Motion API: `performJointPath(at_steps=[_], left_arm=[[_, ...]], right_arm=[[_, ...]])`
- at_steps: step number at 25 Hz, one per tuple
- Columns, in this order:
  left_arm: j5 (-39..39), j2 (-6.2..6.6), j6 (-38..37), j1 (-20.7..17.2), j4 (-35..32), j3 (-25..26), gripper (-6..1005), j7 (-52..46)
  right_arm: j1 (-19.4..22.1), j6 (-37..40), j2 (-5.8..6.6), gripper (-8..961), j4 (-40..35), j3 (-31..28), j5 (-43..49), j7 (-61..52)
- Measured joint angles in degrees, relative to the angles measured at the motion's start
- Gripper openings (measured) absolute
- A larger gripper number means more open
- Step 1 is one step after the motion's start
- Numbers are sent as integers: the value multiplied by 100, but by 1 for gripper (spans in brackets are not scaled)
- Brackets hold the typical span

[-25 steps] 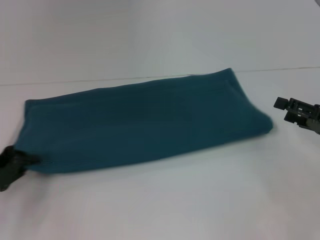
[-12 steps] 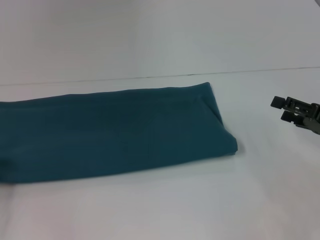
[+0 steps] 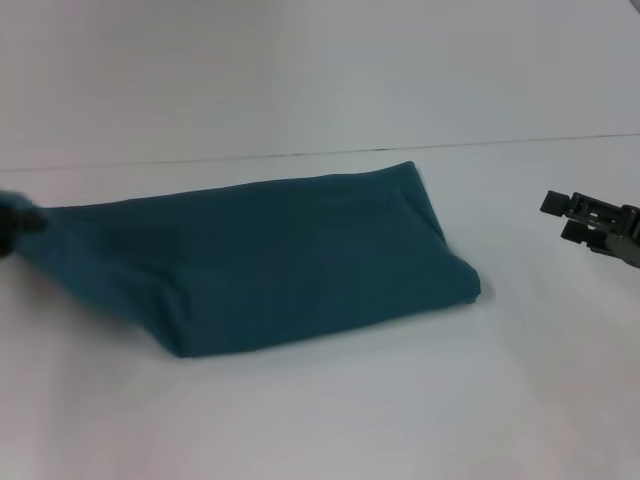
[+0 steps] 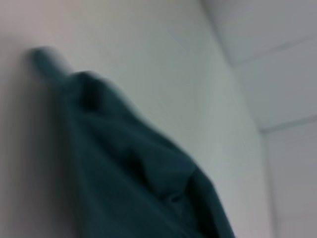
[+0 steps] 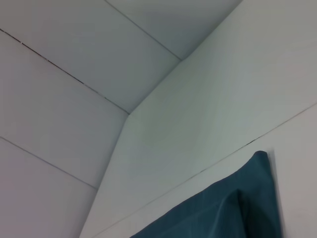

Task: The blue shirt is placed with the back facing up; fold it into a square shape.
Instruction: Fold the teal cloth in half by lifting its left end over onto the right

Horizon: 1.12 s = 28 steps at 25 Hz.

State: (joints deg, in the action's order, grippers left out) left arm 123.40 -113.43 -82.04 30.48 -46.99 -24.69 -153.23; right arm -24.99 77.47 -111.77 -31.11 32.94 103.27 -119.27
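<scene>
Spreading across the view, the white counter (image 3: 330,410) carries the blue shirt (image 3: 290,255), folded into a long band lying across the middle toward the left side. Its right end lies flat with a neat folded edge; its left end narrows to a point drawn up at the left gripper (image 3: 12,225), seen blurred at the left edge of the head view. Its fingers pinch the cloth. The right gripper (image 3: 585,218) hovers well apart from the shirt at the right edge, holding nothing; its fingers are open, though the width of the gap is unclear.
</scene>
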Motion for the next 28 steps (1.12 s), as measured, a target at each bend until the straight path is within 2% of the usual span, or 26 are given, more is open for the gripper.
performJointPath(at_steps=[8, 11, 13, 18, 24, 28], left_arm=[[-18, 95, -322, 1025, -153, -201, 139, -242], [-22, 91, -341, 1334, -150, -352, 146, -260], [-33, 41, -351, 1539, -145, -466, 150, -265], [-76, -200, -269, 1941, -130, -817, 162, -252], [-146, -703, 496, 2343, 232, -1469, 177, 90], [-193, -845, 1136, 2714, 901, -1896, 186, 443]], right_arm=[[3, 4, -7, 944, -1, 20, -1, 17], [3, 5, -6, 944, -1, 20, -1, 24], [6, 5, -5, 944, -1, 19, 0, 26], [27, 3, -9, 945, 4, 22, 4, 36], [6, -42, 0, 945, 150, 33, 9, 88], [4, -45, 3, 945, 156, 35, 56, 102]])
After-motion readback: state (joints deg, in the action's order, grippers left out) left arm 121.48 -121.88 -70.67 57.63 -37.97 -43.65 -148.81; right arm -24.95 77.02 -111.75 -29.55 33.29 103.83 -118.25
